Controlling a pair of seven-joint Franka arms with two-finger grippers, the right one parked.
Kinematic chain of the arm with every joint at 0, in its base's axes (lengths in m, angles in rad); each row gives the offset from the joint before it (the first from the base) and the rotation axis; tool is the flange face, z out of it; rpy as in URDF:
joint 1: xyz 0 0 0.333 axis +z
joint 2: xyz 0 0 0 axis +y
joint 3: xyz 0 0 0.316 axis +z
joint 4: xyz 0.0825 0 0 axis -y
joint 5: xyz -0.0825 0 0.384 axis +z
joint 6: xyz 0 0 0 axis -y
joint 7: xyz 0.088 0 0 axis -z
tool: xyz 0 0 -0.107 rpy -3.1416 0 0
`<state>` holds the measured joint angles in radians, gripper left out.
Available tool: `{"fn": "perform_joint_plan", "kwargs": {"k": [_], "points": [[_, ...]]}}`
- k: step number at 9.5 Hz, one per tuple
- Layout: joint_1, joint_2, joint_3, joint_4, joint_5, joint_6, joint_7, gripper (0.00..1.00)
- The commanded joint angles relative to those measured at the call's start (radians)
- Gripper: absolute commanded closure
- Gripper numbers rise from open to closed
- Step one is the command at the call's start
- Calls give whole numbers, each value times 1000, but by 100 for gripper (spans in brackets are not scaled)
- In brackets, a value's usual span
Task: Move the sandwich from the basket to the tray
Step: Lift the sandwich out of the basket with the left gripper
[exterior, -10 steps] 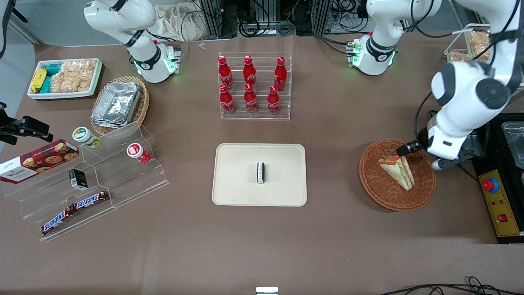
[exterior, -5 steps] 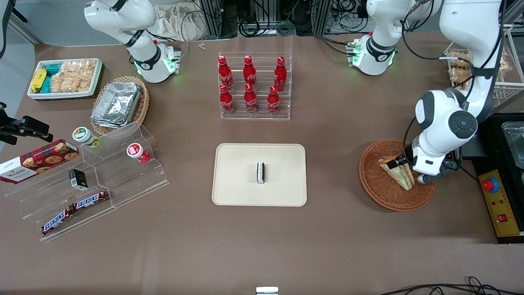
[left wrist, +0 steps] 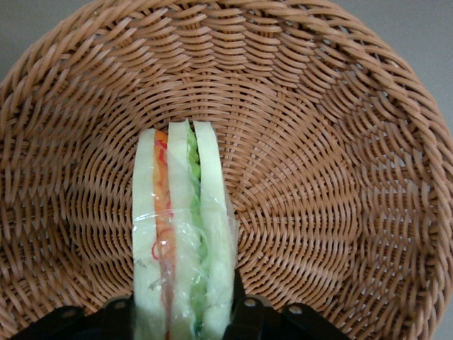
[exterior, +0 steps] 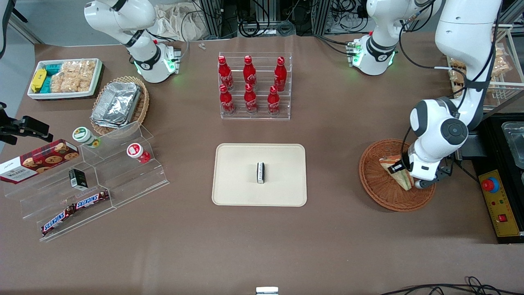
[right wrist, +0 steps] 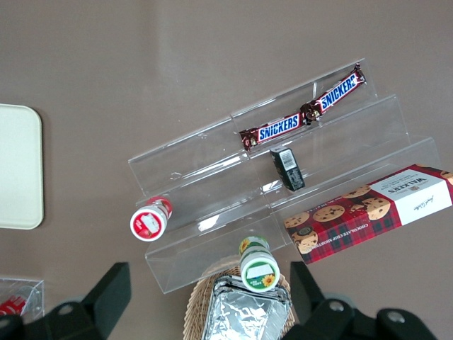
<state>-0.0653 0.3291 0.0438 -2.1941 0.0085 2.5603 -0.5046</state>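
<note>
The sandwich (exterior: 400,177) lies in the reddish-brown basket (exterior: 378,192), a clear-wrapped wedge with orange and green filling. My left gripper (exterior: 404,171) is down in the basket, over the sandwich, and hides much of it. In the left wrist view the sandwich (left wrist: 182,234) stands on edge between the two fingers (left wrist: 239,308), which press on its bread sides; the basket's (left wrist: 333,177) weave fills that view. The sandwich still rests on the basket floor. The cream tray (exterior: 237,186) with its small black-and-white block (exterior: 260,172) lies at mid-table, toward the parked arm from the basket.
A clear rack of red cola bottles (exterior: 254,88) stands farther from the front camera than the tray. A yellow control box with a red button (exterior: 497,200) lies beside the basket, at the working arm's end. Snack shelves (exterior: 94,180) and a tan foil-container basket (exterior: 118,104) are at the parked arm's end.
The left arm has come nearly straight down over the basket. Its gripper went from above the sandwich down onto it and now holds its sides.
</note>
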Motion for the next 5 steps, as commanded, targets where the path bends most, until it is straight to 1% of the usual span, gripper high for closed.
{"fn": "perform_joint_plan", "kwargs": {"k": [1,2,4,5], "points": [[-2,-112,1,-7,24,-36,-9,100],[-4,-177,-2,11,24,-140,7,100],[-21,-293,-21,37,19,-326,96,100],[-21,-335,-56,46,19,-382,121,100]]}}
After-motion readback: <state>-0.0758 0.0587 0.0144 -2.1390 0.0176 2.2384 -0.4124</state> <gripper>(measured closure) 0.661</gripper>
